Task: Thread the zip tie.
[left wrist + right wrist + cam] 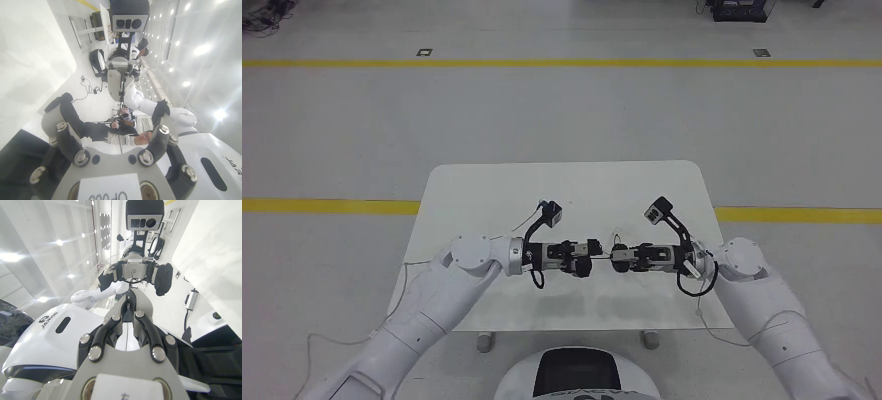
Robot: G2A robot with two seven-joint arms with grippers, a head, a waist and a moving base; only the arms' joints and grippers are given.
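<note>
Above table (542,190), right end effector's (619,256) zip tie (603,258) near left end effector (592,256)

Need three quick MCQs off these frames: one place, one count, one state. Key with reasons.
1. The left gripper and right gripper face each other where? A) above the white rounded table B) on the floor C) inside a bin
2. Yellow floor stripes in the top view? A) none B) two C) five
3. The left gripper's fingers are: A) spread apart B) pressed shut C) clamping a cup
Key: 1A, both hang over the tabletop; 2B, one beyond the table, one partly hidden by it; 3A, wide gap in its wrist view.
</note>
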